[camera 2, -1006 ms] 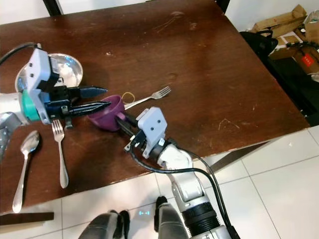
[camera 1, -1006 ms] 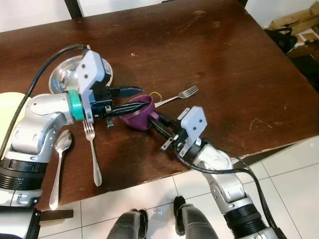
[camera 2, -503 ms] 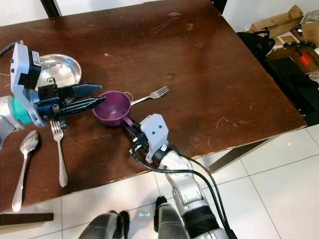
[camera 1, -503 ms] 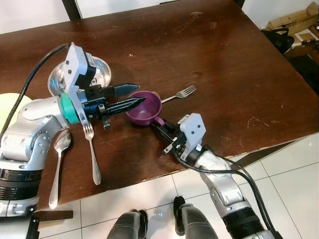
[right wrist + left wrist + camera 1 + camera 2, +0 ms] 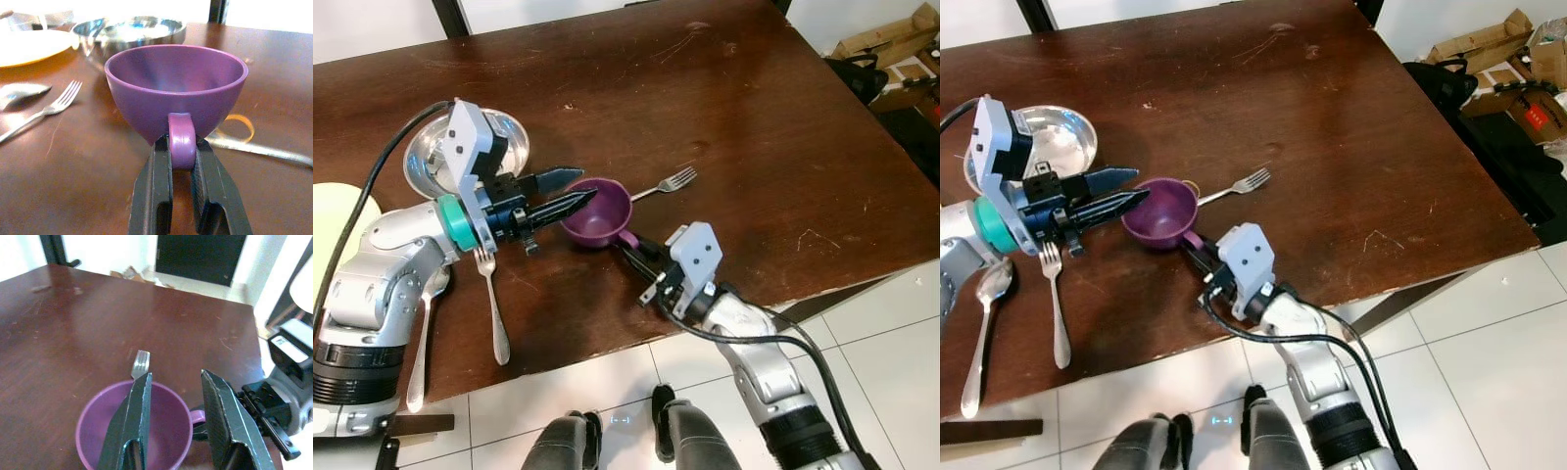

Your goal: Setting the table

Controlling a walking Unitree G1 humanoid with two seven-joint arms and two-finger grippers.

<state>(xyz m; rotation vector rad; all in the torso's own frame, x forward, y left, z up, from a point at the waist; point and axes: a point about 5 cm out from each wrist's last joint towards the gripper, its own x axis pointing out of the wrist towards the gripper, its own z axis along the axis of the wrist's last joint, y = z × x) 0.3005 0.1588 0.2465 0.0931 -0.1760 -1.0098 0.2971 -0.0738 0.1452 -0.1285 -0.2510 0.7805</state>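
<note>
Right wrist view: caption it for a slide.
Right gripper clamps the purple cup by its handle, upright above the table.

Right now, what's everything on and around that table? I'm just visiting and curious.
Table: one, dark brown wood.
Cup: one, purple, upright near the front edge.
Bowl: one, silver, behind the left arm.
Forks: two, silver; one beside the cup, one at the left.
Spoon: one, silver, left of that fork.
Plate: one, pale yellow, far left.
Boxes: brown cardboard, on the floor at the right.
Left gripper: black, open at the cup's rim.
Right gripper: black, shut on the cup's handle.
</note>
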